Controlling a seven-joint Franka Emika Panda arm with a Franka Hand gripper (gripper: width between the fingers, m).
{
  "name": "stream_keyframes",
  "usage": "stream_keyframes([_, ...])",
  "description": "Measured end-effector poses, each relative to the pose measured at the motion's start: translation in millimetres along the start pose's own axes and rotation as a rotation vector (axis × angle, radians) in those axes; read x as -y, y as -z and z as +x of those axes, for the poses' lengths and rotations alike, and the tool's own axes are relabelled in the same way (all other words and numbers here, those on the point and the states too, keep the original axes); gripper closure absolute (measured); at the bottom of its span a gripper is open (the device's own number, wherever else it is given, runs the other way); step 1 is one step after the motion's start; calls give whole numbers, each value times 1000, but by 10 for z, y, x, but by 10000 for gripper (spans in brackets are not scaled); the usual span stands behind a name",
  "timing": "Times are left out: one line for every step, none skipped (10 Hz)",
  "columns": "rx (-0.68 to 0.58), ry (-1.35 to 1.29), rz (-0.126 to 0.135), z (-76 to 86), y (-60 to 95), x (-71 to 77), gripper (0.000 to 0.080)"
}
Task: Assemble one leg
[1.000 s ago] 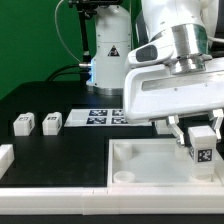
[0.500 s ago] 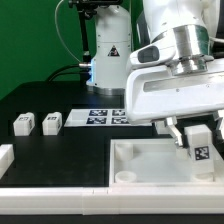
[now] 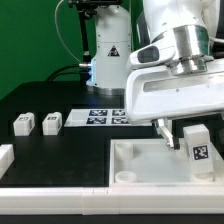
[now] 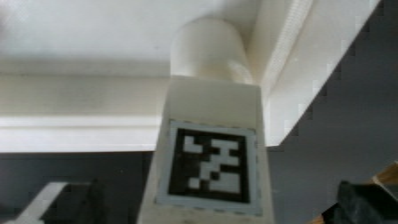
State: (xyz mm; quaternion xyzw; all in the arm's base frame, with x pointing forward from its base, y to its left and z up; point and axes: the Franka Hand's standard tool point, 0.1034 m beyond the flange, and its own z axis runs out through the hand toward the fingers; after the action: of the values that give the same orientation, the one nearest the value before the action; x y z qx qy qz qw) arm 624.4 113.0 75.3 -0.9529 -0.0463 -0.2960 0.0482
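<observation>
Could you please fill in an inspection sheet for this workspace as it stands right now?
Surface: black table.
Job's things: the leg stands upright at a corner of the white board, peg end toward the board.
Clutter: one loose leg and a second loose leg on the exterior view's left; marker board; white part at the picture's edge.
Grippers: gripper open, fingers either side of the leg with gaps.
Cables: black cables behind the arm.
Surroundings: green backdrop.
</observation>
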Motion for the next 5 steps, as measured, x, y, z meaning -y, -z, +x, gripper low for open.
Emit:
stream_keyframes([0,0,0,0,0,0,151])
stream_keyframes([0,0,0,0,0,-1,151])
stream_keyframes([26,-3,2,13,28,-22,151])
stream_keyframes([54,-8,2,72,94,-76,151])
stream_keyframes([112,-17,10,102,119,-126,151])
